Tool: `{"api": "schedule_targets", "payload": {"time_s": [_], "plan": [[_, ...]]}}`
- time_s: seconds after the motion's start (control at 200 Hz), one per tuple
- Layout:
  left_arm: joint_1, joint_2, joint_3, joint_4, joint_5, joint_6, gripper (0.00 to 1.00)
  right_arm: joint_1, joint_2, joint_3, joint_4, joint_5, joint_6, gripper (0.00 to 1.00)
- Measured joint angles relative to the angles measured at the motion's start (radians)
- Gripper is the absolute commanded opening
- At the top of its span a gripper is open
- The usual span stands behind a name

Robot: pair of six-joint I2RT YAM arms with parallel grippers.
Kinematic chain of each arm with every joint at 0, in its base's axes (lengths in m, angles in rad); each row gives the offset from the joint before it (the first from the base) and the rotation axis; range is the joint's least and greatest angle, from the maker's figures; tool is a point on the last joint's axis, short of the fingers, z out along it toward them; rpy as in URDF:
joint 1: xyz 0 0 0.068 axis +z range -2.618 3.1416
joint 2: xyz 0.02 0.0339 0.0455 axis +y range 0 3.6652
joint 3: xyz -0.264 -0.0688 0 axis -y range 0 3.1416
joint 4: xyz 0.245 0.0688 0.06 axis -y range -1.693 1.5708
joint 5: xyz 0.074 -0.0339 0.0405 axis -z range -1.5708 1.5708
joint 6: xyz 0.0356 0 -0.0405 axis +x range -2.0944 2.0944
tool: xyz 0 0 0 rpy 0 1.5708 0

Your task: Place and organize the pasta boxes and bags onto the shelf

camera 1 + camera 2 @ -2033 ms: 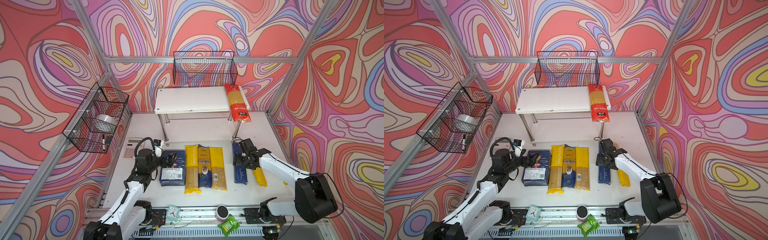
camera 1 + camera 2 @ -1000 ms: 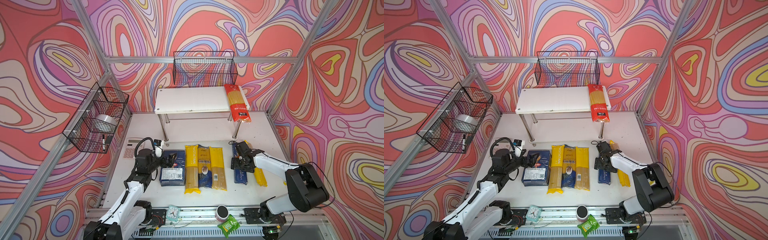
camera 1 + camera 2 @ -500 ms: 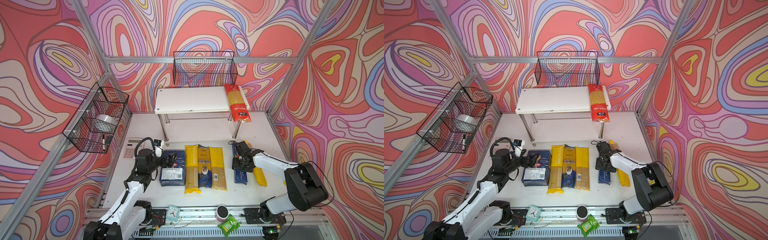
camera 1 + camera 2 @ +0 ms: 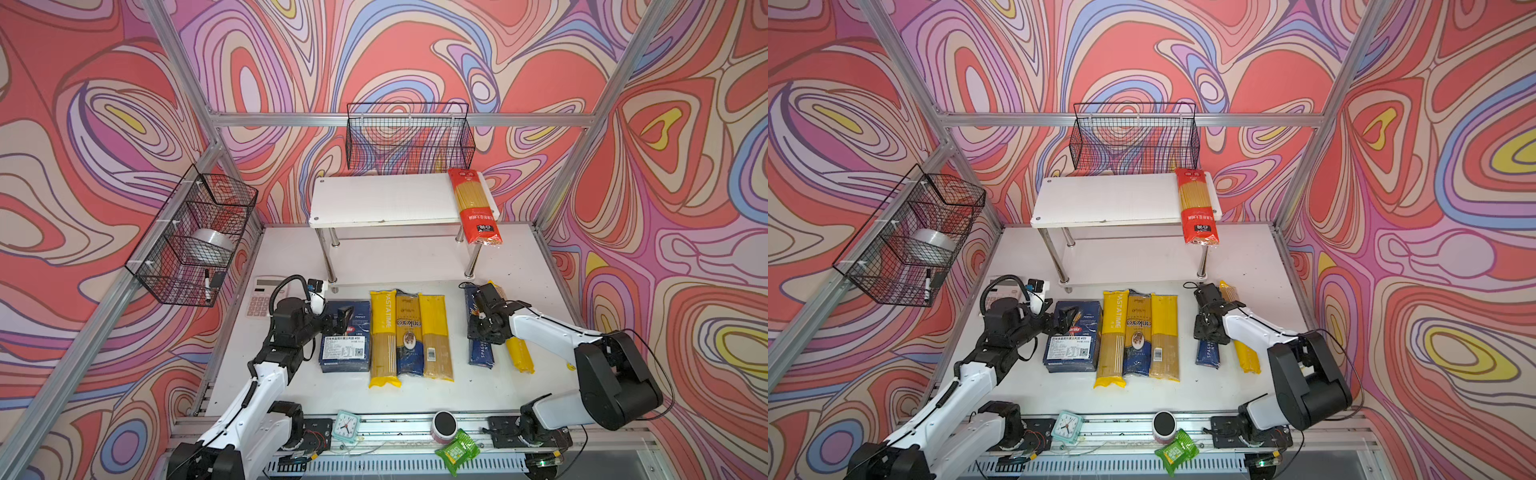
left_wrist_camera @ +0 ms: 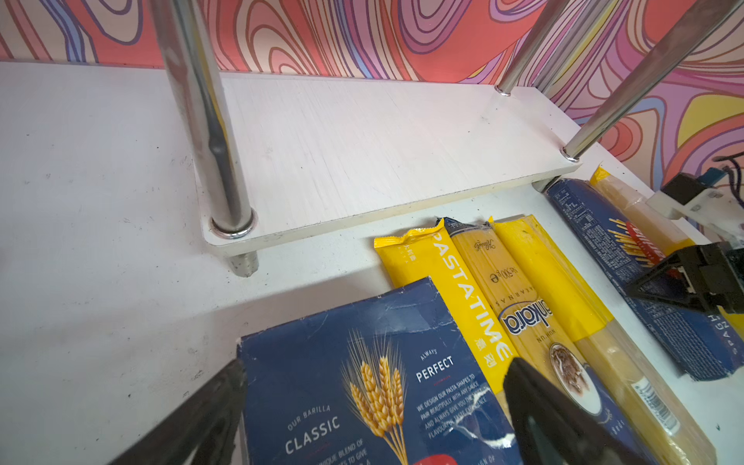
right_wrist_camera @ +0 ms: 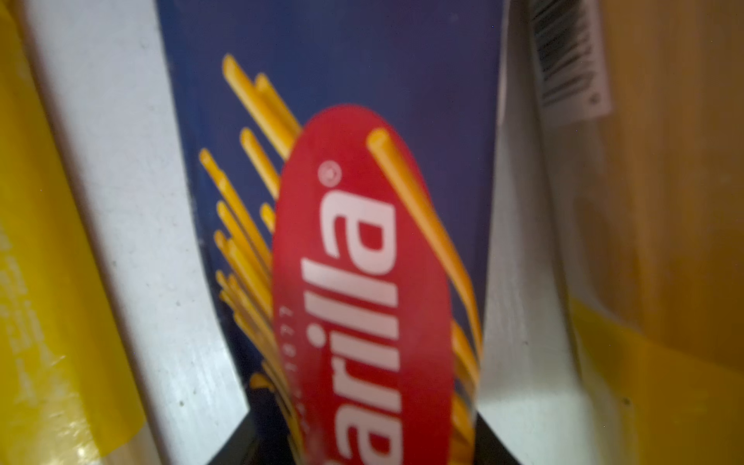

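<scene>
The right gripper (image 6: 362,447), fingertips mostly cut off, flanks the blurred blue Barilla spaghetti box (image 6: 342,100); clamped or not, I cannot tell. The left gripper (image 5: 376,364) gapes wide over the navy wheat-emblem carton (image 5: 306,370).

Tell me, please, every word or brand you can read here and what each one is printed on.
"PASTATIME": yellow bag.
"ankara": blue-gold bag.
"OUR BARILLA CLASSIC", "ALWAYS PERFECT": wide navy box.
"arilla" and "SPAGH", both cut off: narrow blue box.
Too small to read: white sticker on the wide navy box, label on the red bag, clock face.
</scene>
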Motion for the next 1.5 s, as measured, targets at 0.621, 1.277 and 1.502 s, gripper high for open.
{"api": "schedule_targets", "payload": {"time_s": [0.621, 1.277, 1.502], "plan": [[0.0, 0.01, 0.0, 0.0, 0.003, 0.0, 1.0, 0.051, -0.198, 0.003, -0.124, -0.18, 0.005, 0.38], [0.0, 0.01, 0.0, 0.0, 0.003, 0.003, 1.0, 0.483, -0.294, 0.269, -0.272, -0.073, 0.109, 0.37], [0.0, 0.012, 0.0, 0.0, 0.003, 0.003, 1.0, 0.676, -0.187, 0.441, -0.296, 0.037, 0.108, 0.37]]}}
